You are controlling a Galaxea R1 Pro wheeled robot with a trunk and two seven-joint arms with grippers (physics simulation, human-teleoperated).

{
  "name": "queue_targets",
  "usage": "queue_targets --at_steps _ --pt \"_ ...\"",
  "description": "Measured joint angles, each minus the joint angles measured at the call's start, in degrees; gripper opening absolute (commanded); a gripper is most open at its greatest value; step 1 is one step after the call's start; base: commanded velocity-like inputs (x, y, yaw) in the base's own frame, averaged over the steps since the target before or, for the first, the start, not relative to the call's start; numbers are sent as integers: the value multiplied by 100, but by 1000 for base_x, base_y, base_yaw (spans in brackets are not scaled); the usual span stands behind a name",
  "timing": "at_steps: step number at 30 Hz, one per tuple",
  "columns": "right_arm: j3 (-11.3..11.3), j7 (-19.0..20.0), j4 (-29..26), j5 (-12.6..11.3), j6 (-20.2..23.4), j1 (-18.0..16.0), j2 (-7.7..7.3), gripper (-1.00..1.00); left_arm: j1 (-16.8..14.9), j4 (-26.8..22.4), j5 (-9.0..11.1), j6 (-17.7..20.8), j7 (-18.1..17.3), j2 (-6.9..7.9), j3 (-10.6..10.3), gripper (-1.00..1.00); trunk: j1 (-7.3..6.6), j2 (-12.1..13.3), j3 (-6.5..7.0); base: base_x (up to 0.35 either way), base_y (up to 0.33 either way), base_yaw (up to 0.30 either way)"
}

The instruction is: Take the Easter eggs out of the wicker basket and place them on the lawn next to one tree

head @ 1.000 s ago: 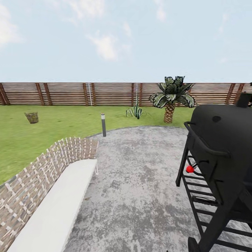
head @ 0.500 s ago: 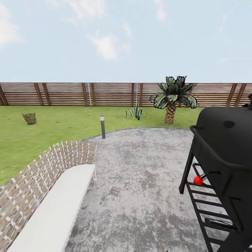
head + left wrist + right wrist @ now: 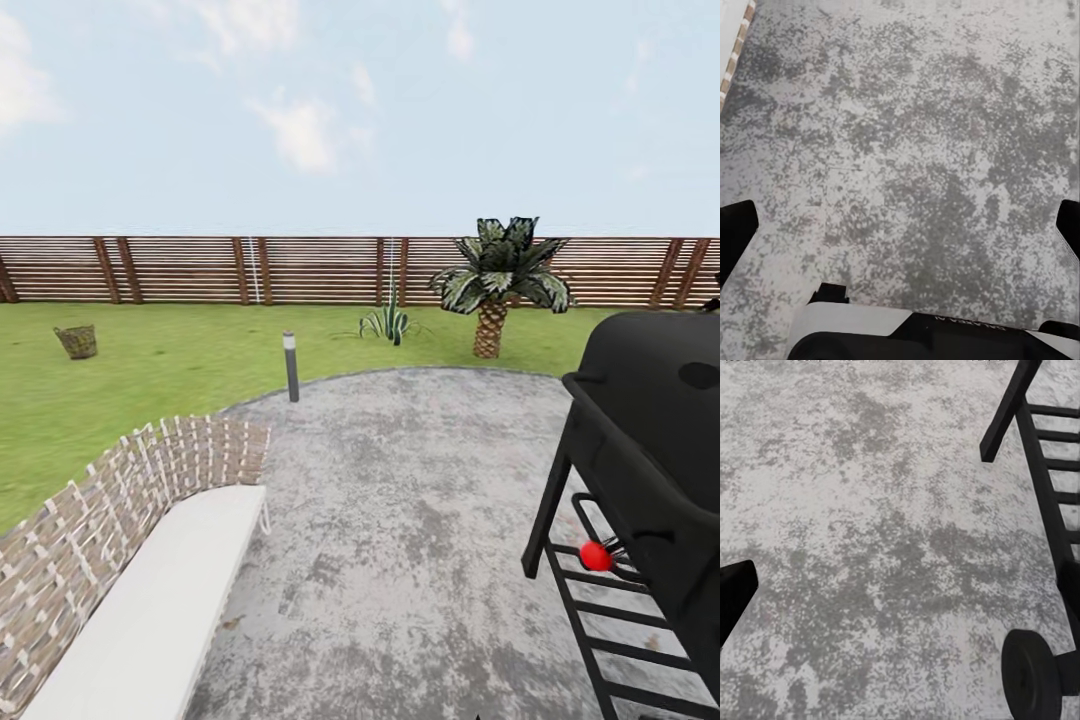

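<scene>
Basket [image 3: 77, 341] far across lawn [image 3: 150, 370], contents unclear, well beyond both spread pincers [image 3: 900, 225] [image 3: 900, 585]; grill [image 3: 650, 470] has slid right.

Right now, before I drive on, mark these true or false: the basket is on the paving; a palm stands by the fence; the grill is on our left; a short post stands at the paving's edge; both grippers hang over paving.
1. The wicker basket sits on the paving. False: it stands on the lawn, far left.
2. A palm stands near the fence. True.
3. The grill is on our left. False: it is on the right.
4. A short post stands at the paving's edge. True.
5. Both wrist views look down on grey paving. True.
</scene>
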Motion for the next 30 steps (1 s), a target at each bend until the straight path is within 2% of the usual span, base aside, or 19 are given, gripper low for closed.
queue_targets --at_steps 30 --pt "0 -1 2 -7 -1 0 -8 100 0 0 1 0 2 3 3 100 0 0 0 330 0 0"
